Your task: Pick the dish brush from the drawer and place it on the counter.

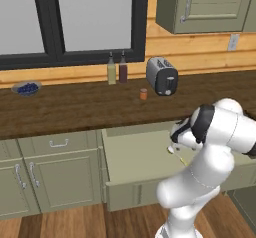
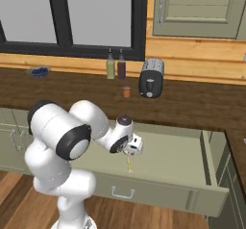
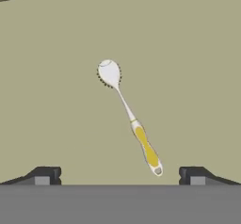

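The dish brush (image 3: 141,138) lies flat on the pale green floor of the open drawer (image 3: 56,77), with its white round head pointing away and its yellow handle toward me. My gripper (image 3: 120,176) hangs open just above it, the handle's end between the two fingertips (image 3: 47,175) and clear of both. From the base, the gripper (image 2: 132,149) hovers over the brush (image 2: 129,164) in the middle of the drawer (image 2: 168,160). The brush (image 1: 176,153) peeks out beside the hand above the drawer floor (image 1: 135,157). The dark wood counter (image 1: 75,107) runs behind the drawer.
On the counter stand a toaster (image 1: 162,75), two bottles (image 1: 111,69), a small orange jar (image 1: 143,94) and a blue bowl (image 1: 26,88). Sage-green cabinet doors (image 1: 60,177) sit left of the drawer. An upper cabinet (image 1: 205,4) hangs at the right.
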